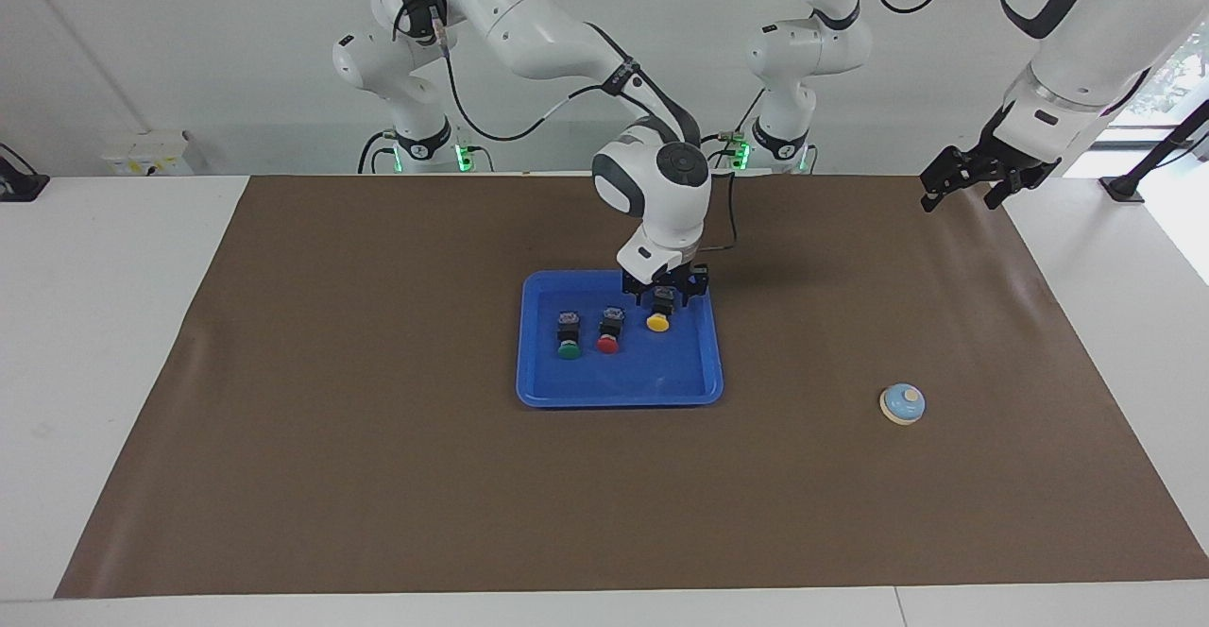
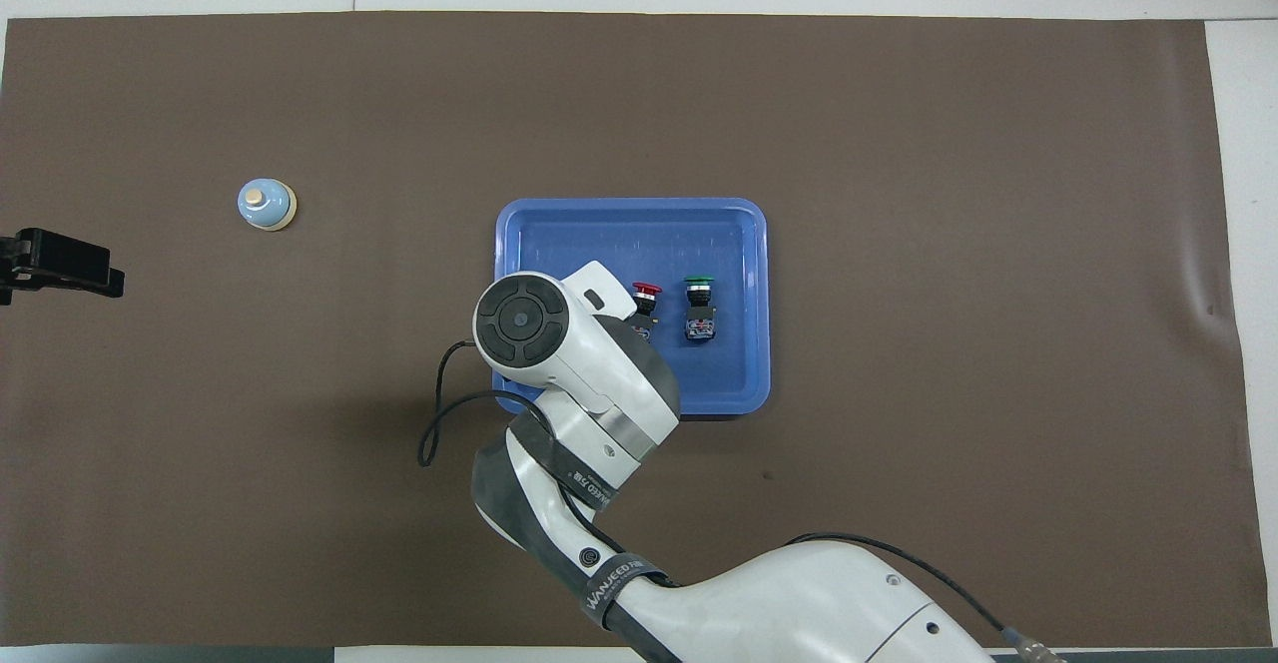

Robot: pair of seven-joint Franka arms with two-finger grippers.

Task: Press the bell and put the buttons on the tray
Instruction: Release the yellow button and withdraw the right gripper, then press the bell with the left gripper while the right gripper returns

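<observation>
Buttons all in the tray [image 1: 714, 363]; bell [image 1: 902, 403] stands apart on the brown mat.

Right hand [image 1: 665, 293] sits low over the yellow button [image 1: 658, 317], its fingers spread and gripping nothing; the button rests on the tray floor beside the red button [image 1: 609, 331] and green button [image 1: 568, 337], in a row with caps pointing away from the robots. Left hand [image 1: 973, 177] waits open over the mat's edge at its own end of the counter. Judged: placement complete.

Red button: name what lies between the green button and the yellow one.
In the facing view, the red button alone lies between green button and yellow button, on the tray.
</observation>
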